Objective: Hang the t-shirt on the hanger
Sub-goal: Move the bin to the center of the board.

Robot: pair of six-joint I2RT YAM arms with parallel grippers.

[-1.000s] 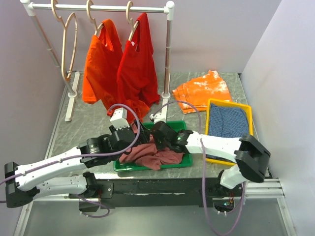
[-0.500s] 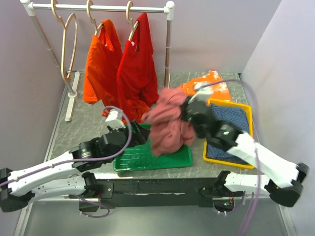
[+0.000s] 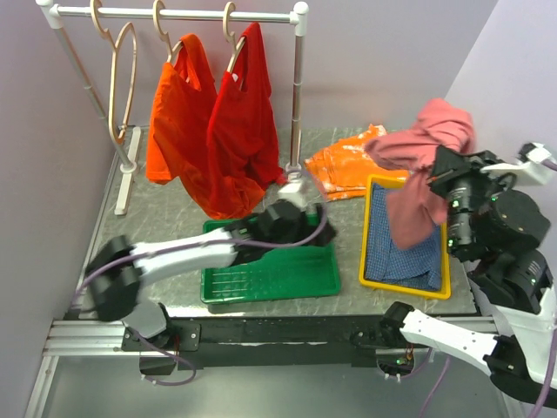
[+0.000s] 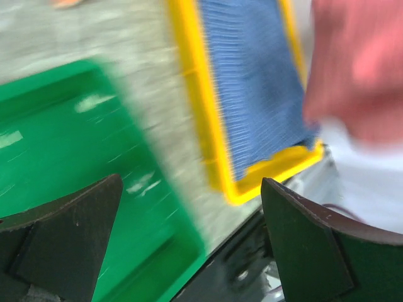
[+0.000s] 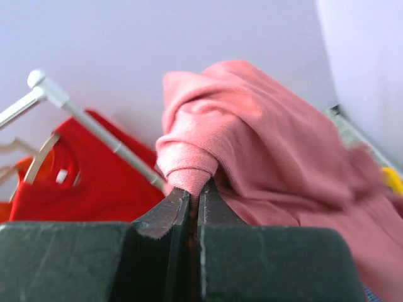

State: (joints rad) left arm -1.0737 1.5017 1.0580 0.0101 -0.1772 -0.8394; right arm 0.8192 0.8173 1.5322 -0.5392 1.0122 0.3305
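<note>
My right gripper (image 5: 194, 192) has its two dark fingers pressed together on a rolled edge of the dusty rose short-sleeved cotton t-shirt (image 5: 264, 138), pinching it. The shirt hangs bunched from that grip, high in the air over the yellow rectangular plastic tray (image 3: 365, 252) that holds a folded blue checked cloth (image 3: 396, 252); its lower end dangles above that cloth. My left gripper (image 4: 189, 207) is spread wide with nothing between its fingers (image 4: 69, 233), reaching over the far right corner of the green ribbed plastic tray (image 3: 261, 274). The pale beige wood-coloured hanger (image 3: 120, 87) with the large round hook hangs bare at the left end of the white tubular clothes rail (image 3: 174, 15), well apart from the shirt. Beside it on the rail hang a bright orange t-shirt (image 3: 178, 122) and a vivid red t-shirt (image 3: 244, 122).
</note>
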